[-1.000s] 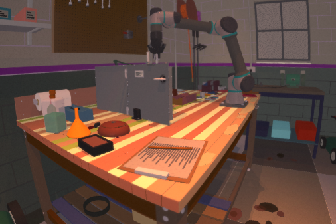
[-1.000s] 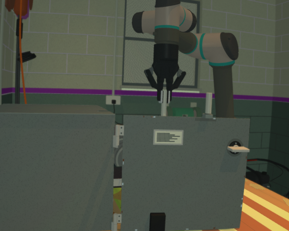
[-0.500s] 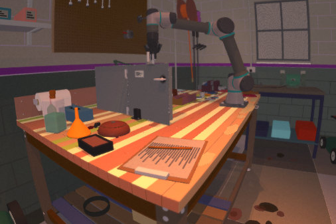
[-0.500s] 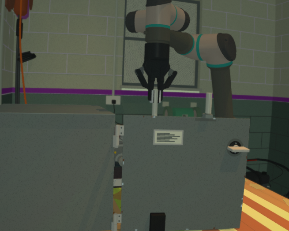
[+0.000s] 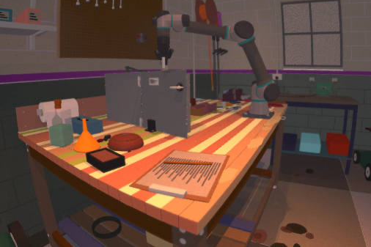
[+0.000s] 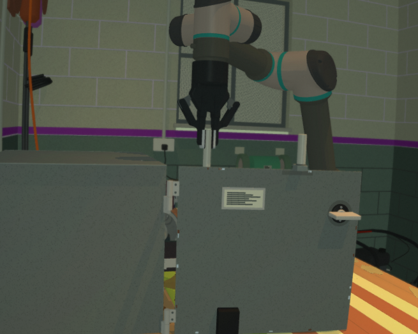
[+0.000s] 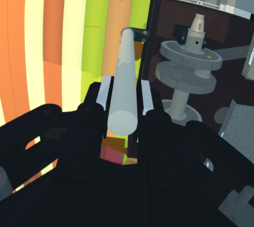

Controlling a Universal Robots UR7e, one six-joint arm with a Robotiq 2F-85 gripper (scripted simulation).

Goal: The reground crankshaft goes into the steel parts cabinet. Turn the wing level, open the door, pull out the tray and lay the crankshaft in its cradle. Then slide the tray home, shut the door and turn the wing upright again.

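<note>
The crankshaft (image 7: pixel 189 67), grey with round webs and a tapered end, lies on the dark tray (image 7: pixel 225 51) behind the open door, seen from above in the wrist camera. The grey steel cabinet (image 6: pixel 72 244) stands on the bench with its door (image 6: pixel 266 248) swung open, the wing (image 6: pixel 344 215) on the door lying level. I hold a pale upright rod (image 6: pixel 206 152) that rises above the door's top edge, my gripper (image 6: pixel 207 141) closed around it. A second pale post (image 6: pixel 302 149) stands farther right on the door's top.
The door's top edge runs just under my fingers, with the cabinet body to the left. On the striped bench in front lie an orange funnel (image 5: pixel 85 137), a brown dome (image 5: pixel 125 141), a black box (image 5: pixel 105 159) and a clipboard (image 5: pixel 181 175).
</note>
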